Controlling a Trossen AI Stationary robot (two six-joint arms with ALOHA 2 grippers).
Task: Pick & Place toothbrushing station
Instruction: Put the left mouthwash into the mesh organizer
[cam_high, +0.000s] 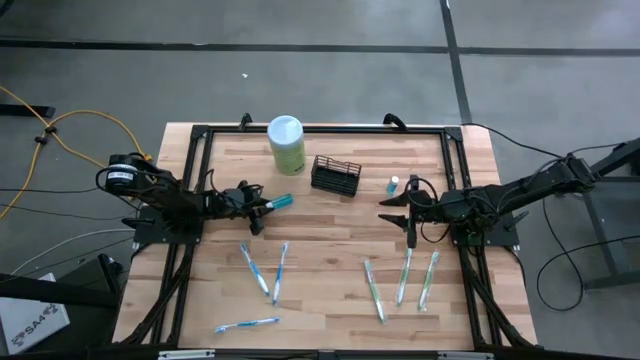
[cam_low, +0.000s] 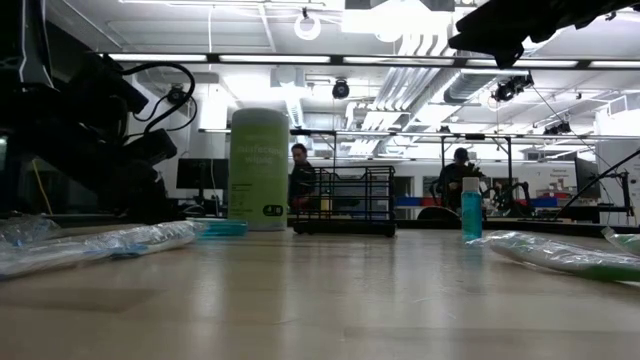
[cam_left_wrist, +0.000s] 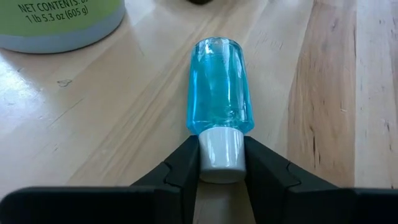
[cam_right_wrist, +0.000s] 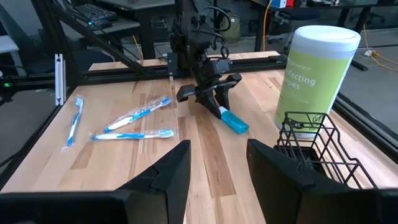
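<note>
Lying flat on the wooden desk (cam_high: 330, 230), a small blue bottle (cam_left_wrist: 219, 87) had its white cap (cam_left_wrist: 221, 149) pinched between the two dark fingers of the left tool (cam_left_wrist: 221, 177), which had closed down to the cap's width. In the high view that tool (cam_high: 262, 206) sat at the left side of the desk, with the bottle pointing toward the middle. The toothbrushing station (cam_high: 336, 175), a black wire-mesh basket, stood upright near the far edge of the desk, just right of a pale green canister (cam_high: 286, 144) with a white lid and well apart from both arms. The right tool (cam_high: 410, 215) hung at the right side of the desk with its fingers (cam_right_wrist: 171, 171) spread apart and nothing between them. A second small blue bottle (cam_high: 394, 185) stood upright between the basket and the right arm. Wrapped blue toothbrushes (cam_high: 262, 270) lay at front left and wrapped green toothbrushes (cam_high: 402, 278) at front right. In the low view, two people showed dimly in the room beyond the desk.
</note>
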